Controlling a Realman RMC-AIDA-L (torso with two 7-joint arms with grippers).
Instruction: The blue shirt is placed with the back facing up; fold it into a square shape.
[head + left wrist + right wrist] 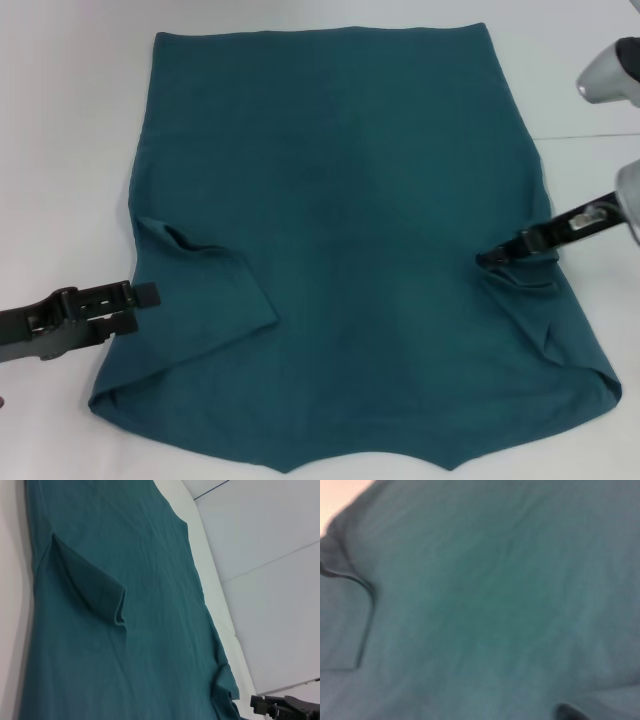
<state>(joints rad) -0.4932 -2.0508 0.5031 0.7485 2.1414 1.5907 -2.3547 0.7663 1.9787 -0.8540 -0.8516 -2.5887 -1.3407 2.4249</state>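
Note:
The blue shirt (pixel 340 230) lies flat on the white table, plain side up, hem at the far end. Its left sleeve (pixel 215 290) is folded inward onto the body and shows as a flap (pixel 95 592) in the left wrist view. My left gripper (pixel 143 294) hovers just outside the shirt's left edge, beside that sleeve, holding nothing. My right gripper (pixel 492 259) moves just above the shirt's right side, part open at the rumpled right sleeve (pixel 530 285). It also shows far off in the left wrist view, right gripper (pixel 280 707). The right wrist view is filled with teal fabric (pixel 490 605).
White table (pixel 60 150) surrounds the shirt on the left, the right and the far side. A seam line (pixel 590 135) runs across the table at the right. The shirt's near edge reaches the bottom of the head view.

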